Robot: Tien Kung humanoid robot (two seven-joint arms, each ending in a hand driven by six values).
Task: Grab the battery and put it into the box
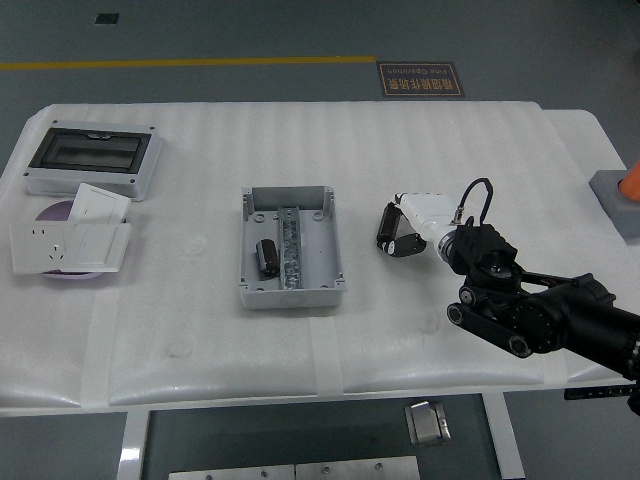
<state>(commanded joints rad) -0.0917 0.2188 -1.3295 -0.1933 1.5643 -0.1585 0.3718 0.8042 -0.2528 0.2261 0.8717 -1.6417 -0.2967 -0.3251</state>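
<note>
A dark cylindrical battery (387, 222) lies on the white table just right of the open grey box (292, 290). My right hand (398, 230) comes in from the lower right and has its fingers curled down around this battery, with the thumb under its near end. The battery still rests at table level. A second dark battery (267, 255) lies inside the box, left of its centre rail. The left arm is out of view.
At the far left stand a grey enclosure with a dark window (90, 158), white socket plates (72, 240) and a purple disc (52, 212). A grey block with an orange object (622, 200) sits at the right edge.
</note>
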